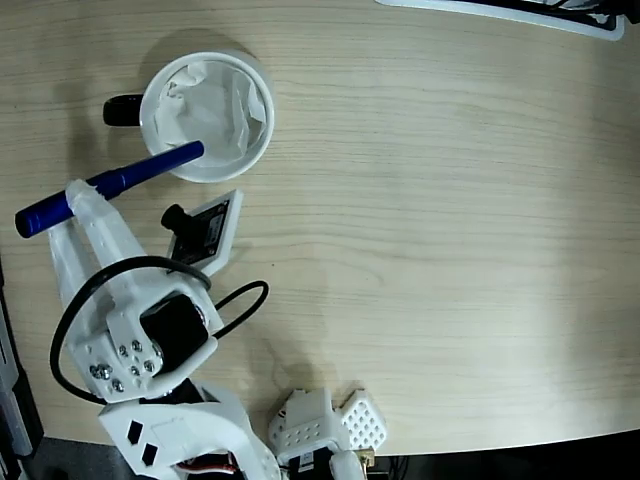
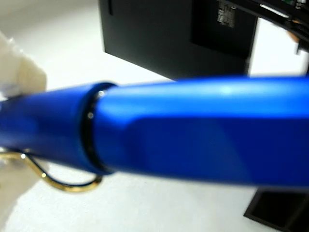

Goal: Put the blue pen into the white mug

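Observation:
In the fixed view the white mug (image 1: 207, 115) stands at the upper left, lined with crumpled white paper, its black handle (image 1: 122, 109) pointing left. The blue pen (image 1: 130, 178) lies slanted, with its dark end reaching over the mug's lower-left rim and its other end sticking out to the left. My gripper (image 1: 88, 198) is shut on the pen's cap, just lower left of the mug. In the wrist view the blue pen (image 2: 183, 130) fills the frame, blurred, with its wire clip (image 2: 63, 183) hanging below. A white finger (image 2: 21, 79) shows at the left.
The arm's white body and a black cable loop (image 1: 240, 300) fill the lower left of the fixed view. A white perforated part (image 1: 325, 420) sits at the table's front edge. A dark flat device (image 1: 520, 10) lies at the top right edge. A black box (image 2: 183, 38) shows behind the pen in the wrist view.

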### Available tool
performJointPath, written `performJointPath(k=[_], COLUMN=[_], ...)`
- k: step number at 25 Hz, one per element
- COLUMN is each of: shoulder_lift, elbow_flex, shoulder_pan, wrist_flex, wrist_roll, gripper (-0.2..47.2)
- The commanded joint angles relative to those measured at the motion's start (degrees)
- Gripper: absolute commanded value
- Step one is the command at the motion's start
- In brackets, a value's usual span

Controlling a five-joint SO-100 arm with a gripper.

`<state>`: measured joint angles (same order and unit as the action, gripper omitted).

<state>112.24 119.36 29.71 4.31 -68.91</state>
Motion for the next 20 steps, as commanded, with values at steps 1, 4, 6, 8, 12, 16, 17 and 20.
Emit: performJointPath(k=[1, 4, 6, 8, 12, 16, 17, 20], shoulder_lift=[2.8, 3.0, 2.9, 2.7, 2.5, 2.5, 3.0, 6.5], elbow_flex=[1.3, 2.1, 2.4, 2.4, 2.5, 3.8, 4.2, 6.0], shoulder_pan=[0.4, -0.3, -0.9, -1.1, -1.4, -1.0, -0.8, -1.4], wrist_flex=[-0.4, -0.4, -0.4, -0.4, -0.4, -1.9, -2.0, -2.2], wrist_roll=[-1.6, -1.6, -1.1, 1.5, 3.8, 7.3, 9.1, 15.1], gripper=[-0.1, -0.1, 3.2, 14.5, 28.3, 28.7, 28.7, 20.8])
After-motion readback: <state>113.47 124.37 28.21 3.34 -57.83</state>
